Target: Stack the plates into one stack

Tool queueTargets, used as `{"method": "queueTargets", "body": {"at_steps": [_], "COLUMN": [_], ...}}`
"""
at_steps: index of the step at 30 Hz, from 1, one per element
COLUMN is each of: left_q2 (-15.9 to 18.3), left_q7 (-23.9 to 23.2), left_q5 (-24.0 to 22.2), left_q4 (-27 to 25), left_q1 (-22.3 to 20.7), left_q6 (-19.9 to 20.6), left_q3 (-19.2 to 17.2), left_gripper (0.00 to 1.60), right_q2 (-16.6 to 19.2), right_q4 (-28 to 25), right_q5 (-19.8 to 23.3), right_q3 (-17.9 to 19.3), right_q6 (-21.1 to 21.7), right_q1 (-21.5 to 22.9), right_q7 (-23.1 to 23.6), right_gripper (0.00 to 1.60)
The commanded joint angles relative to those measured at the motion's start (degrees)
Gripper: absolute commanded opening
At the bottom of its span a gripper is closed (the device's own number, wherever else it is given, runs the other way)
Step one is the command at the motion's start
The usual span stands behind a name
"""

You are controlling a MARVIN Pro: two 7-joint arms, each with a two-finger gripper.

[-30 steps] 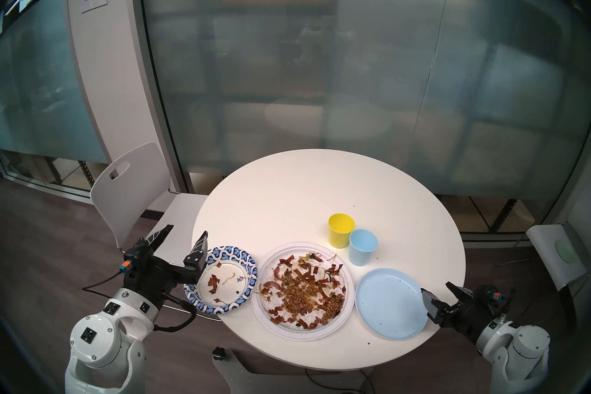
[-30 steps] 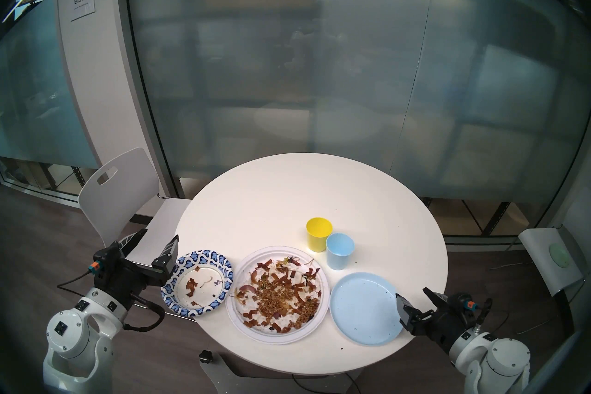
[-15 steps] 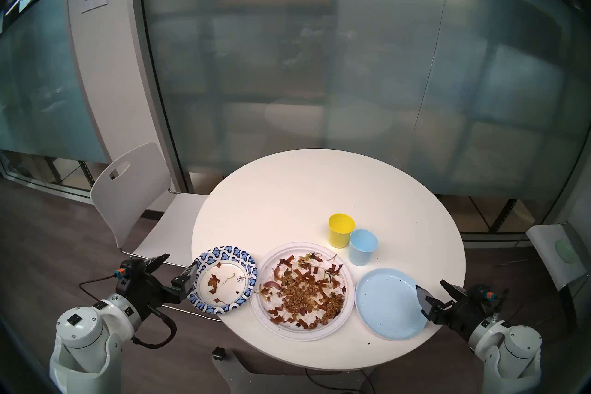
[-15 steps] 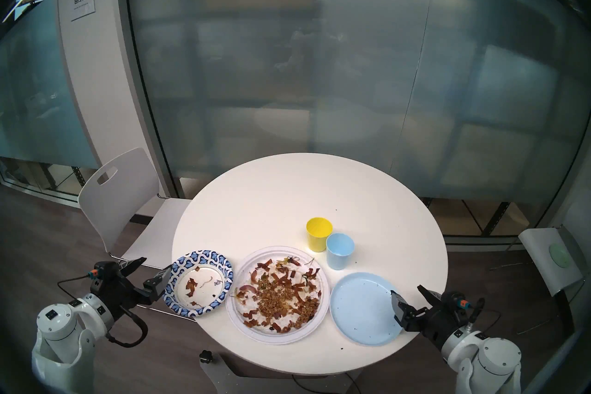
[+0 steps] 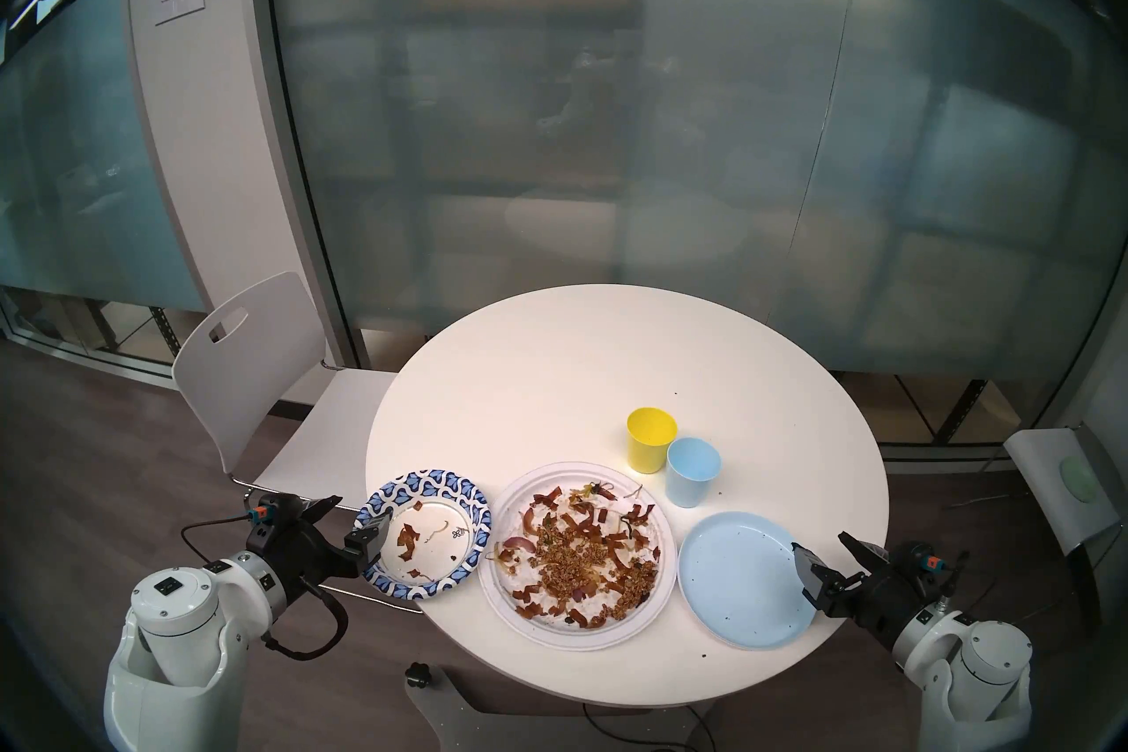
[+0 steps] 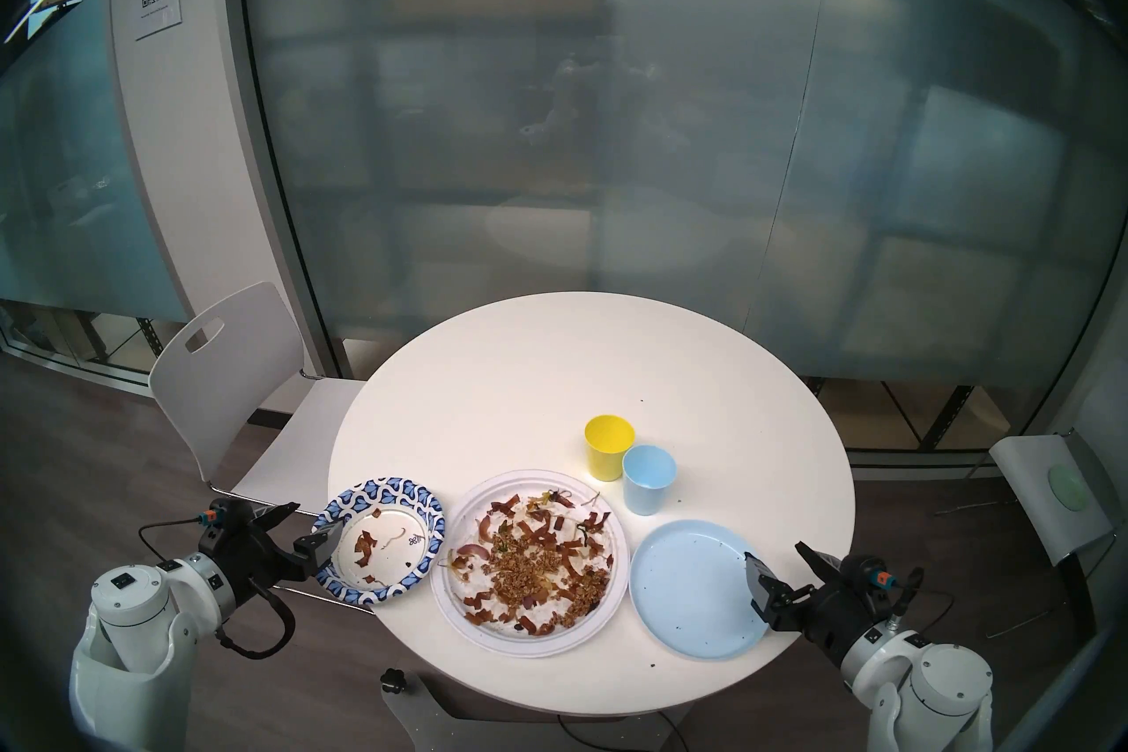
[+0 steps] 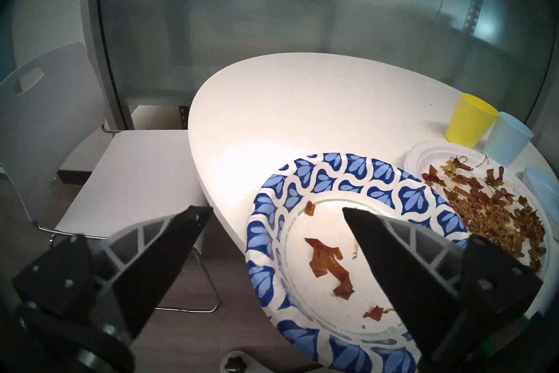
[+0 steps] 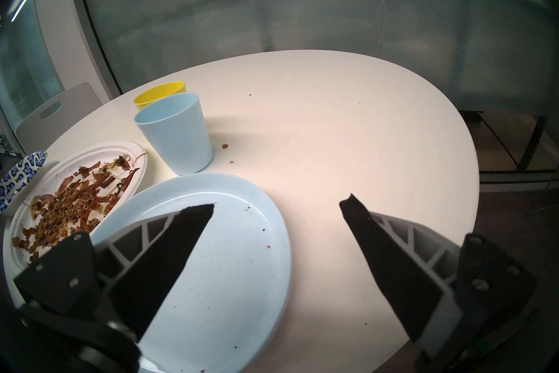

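Three plates lie in a row on the round white table [image 5: 580,366]. The blue-and-white patterned plate [image 5: 448,482] is on the left and overhangs the table edge. The large white paper plate [image 5: 610,467] with brown scraps is in the middle, and the plain light-blue plate [image 5: 741,580] is on the right. No pink plate is in view. My left gripper [image 5: 360,509] is open and straddles the patterned plate's left rim [image 7: 263,212]. One finger is over the plate and the other is off the table. My right gripper [image 5: 821,542] is open across the light-blue plate's right rim [image 8: 272,212].
A yellow cup [image 5: 652,439] and a light-blue cup [image 5: 693,473] stand close behind the white and blue plates. A white chair [image 5: 262,366] is tucked in at the table's left. Another chair [image 5: 1062,488] stands at the right. A frosted glass wall runs behind.
My left gripper dropped from above the patterned plate to table height, then moved right so its fingers straddle the rim. My right gripper shifted slightly left over the light-blue plate's edge.
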Motion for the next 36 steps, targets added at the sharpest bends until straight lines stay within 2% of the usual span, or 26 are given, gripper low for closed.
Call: {"method": "queueTargets", "body": {"at_steps": [1, 12, 17, 26, 36], "left_q2": [1.37, 3.09, 3.81, 3.6, 3.23], "left_q7": [1.07, 1.76, 1.78, 0.31, 0.39], "left_q5": [1.76, 4.24, 4.77, 2.87, 2.51], "left_q4": [1.01, 2.67, 3.7, 6.14, 5.97], "left_q1": [-3.18, -4.59, -5.61, -7.78, -8.79], "left_q6": [-0.42, 0.79, 2.88, 6.52, 10.13], "left_q3": [0.92, 2.45, 3.04, 3.13, 3.54], "left_gripper": [1.6, 1.6, 1.6, 1.6, 1.58], "right_q2": [0.1, 0.91, 1.35, 1.63, 1.7], "right_q4": [-0.54, 0.37, 0.48, 0.75, 0.77], "right_q5": [0.3, -0.02, -0.23, -0.3, 0.0], "right_q3": [0.05, -0.64, -1.22, -1.64, -1.16], "right_q6": [-0.35, 0.47, 1.09, 1.43, 1.17], "right_q1": [0.59, 1.65, 2.28, 2.95, 2.53], "right_q7": [0.13, -0.03, -0.19, -0.62, -0.94], "right_gripper": [1.6, 1.6, 1.6, 1.6, 1.6]}}
